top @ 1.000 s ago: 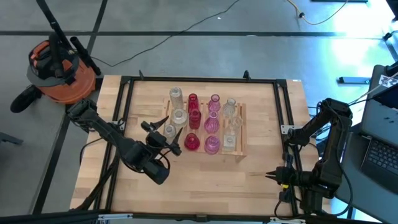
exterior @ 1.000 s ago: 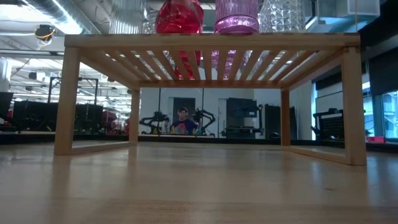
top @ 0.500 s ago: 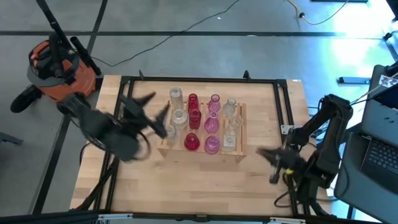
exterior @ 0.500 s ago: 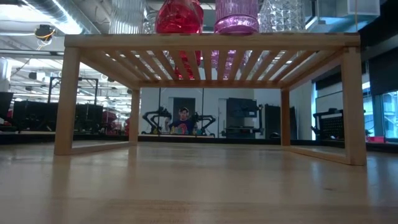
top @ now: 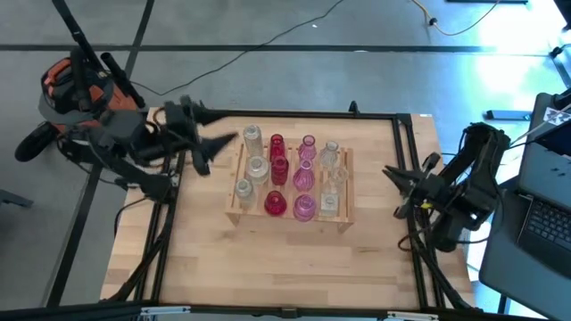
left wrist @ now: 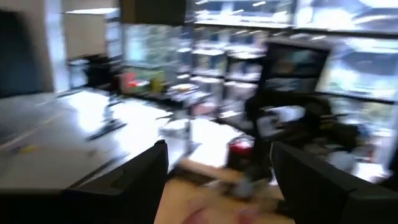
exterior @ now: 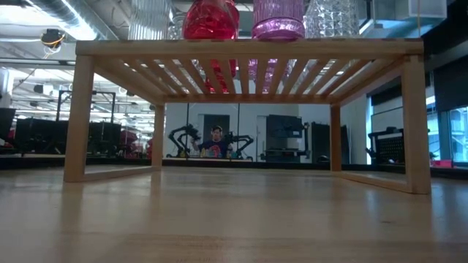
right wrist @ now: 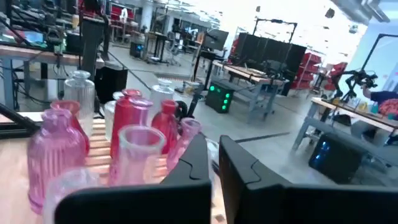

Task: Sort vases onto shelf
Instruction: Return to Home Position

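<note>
Vases (top: 304, 208) in rows on shelf (top: 350, 192), left gripper (top: 219, 154) beside shelf's left end, fingers spread, empty, right gripper (top: 393, 190) off its right end, fingers nearly together

Low view crops the vases (exterior: 210, 20) above their bases.

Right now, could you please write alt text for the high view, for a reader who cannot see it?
Seen from above, a wooden shelf at the middle of a table holds small vases in four lines by colour: clear, red, pink, clear. The left gripper, open, and the right gripper, shut, are apart from the shelf, holding nothing.
</note>
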Action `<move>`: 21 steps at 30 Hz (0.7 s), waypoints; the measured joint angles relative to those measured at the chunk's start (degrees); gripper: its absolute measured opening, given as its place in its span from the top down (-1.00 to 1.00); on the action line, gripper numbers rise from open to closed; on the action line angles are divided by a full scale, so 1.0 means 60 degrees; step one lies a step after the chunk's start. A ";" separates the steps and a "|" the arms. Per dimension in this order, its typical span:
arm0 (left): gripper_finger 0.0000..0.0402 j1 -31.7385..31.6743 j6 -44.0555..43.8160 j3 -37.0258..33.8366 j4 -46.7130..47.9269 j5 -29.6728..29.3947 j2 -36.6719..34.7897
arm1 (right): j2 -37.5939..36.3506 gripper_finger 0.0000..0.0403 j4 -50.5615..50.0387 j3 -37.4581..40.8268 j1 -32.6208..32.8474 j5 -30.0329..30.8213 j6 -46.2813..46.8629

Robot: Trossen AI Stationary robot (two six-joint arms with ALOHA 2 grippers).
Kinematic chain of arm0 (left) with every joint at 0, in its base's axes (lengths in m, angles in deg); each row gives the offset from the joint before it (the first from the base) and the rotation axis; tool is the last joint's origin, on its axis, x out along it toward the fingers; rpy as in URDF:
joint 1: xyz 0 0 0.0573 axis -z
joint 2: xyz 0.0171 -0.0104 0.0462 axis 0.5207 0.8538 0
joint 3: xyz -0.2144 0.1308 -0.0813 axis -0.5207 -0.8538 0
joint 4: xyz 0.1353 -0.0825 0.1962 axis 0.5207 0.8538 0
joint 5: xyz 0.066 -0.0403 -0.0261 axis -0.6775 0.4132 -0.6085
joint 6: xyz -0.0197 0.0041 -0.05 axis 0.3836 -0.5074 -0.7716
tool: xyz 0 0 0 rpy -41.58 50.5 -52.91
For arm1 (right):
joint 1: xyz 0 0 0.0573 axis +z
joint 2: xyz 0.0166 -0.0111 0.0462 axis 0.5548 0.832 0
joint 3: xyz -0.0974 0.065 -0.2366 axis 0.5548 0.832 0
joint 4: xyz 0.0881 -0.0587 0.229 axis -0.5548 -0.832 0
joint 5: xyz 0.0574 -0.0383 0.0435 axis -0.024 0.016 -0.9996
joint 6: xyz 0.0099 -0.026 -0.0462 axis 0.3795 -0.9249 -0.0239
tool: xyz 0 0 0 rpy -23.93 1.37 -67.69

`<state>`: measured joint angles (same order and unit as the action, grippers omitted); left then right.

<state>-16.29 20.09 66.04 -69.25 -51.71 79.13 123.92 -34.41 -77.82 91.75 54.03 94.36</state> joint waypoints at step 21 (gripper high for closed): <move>-0.37 -0.3077 -0.5213 -0.9282 -0.3012 0.3787 -0.5859 | -0.3162 1.00 0.2928 0.4752 -0.1395 -0.0078 0.1463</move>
<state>-34.75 -11.19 10.35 -87.32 -28.99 43.98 104.95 -16.84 -49.31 83.38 53.57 103.14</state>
